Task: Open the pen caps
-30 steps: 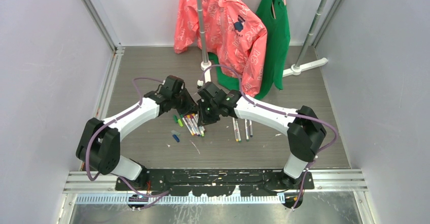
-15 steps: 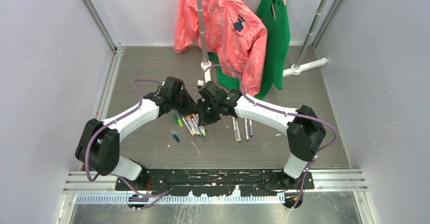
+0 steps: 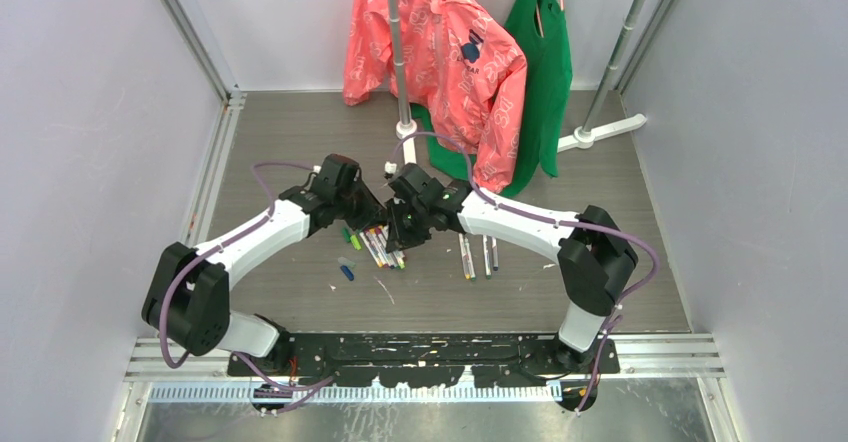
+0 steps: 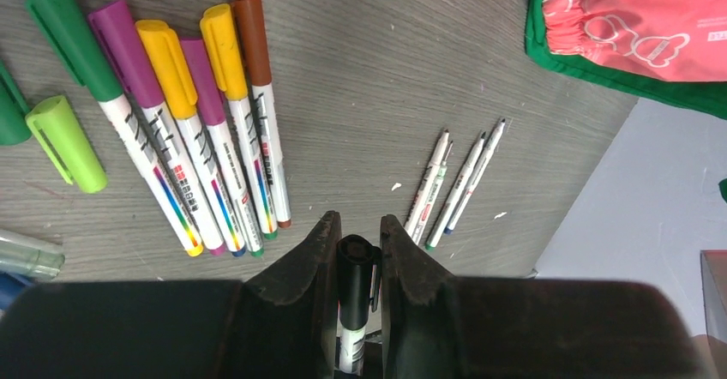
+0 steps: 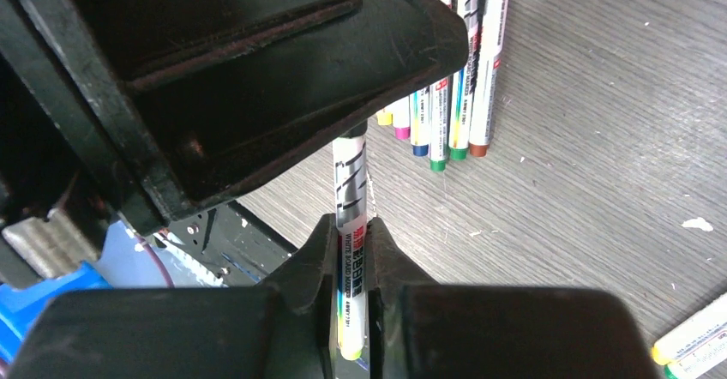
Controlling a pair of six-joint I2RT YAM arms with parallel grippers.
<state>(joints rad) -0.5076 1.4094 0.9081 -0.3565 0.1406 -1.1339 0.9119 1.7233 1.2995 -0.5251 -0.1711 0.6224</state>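
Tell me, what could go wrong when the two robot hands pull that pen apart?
The right gripper pinches only the thin, smooth pen, so it might slip out during the pull. The black cap in the left gripper could pop off suddenly, and a jerking arm might knock the capped pens lying nearby on the table. The two grippers are also very close and could bump.

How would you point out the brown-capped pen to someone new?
On the grey table, find the fanned row of capped pens near its middle. The brown-capped pen ends that row, beside a yellow-capped one; no other cap is brown.
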